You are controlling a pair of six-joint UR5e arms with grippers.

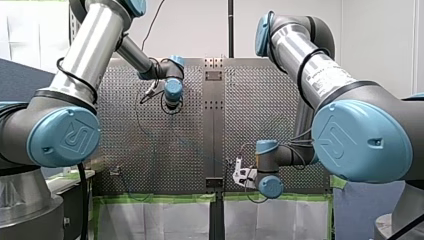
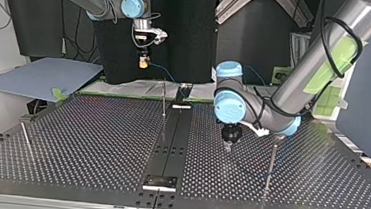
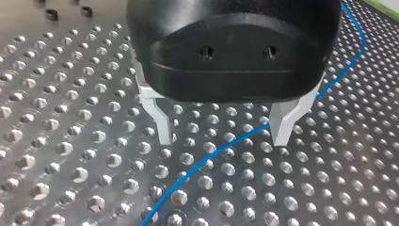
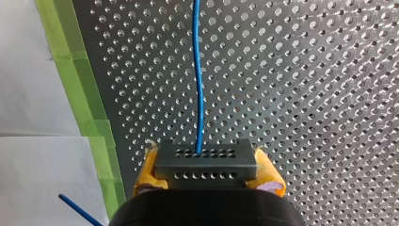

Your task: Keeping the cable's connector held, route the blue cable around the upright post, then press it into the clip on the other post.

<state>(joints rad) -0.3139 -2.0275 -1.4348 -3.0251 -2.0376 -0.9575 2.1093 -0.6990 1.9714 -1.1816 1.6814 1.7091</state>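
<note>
Connector (image 4: 206, 162) over perforated, green-taped table (image 4: 306, 94)

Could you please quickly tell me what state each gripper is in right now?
Left gripper: open above the blue cable, holding nothing.
Right gripper: closed, holding the connector.

The cable (image 3: 221, 153) lies on the table (image 3: 70, 141), between my left gripper's (image 3: 222, 140) fingers (image 3: 162, 125). Its connector (image 4: 205, 160) sits in my right gripper (image 4: 209, 172), near the table's edge.

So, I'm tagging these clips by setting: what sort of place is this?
Likely a robotics lab bench: a perforated table, thin upright posts, and my right gripper holding the connector of the blue cable.
</note>
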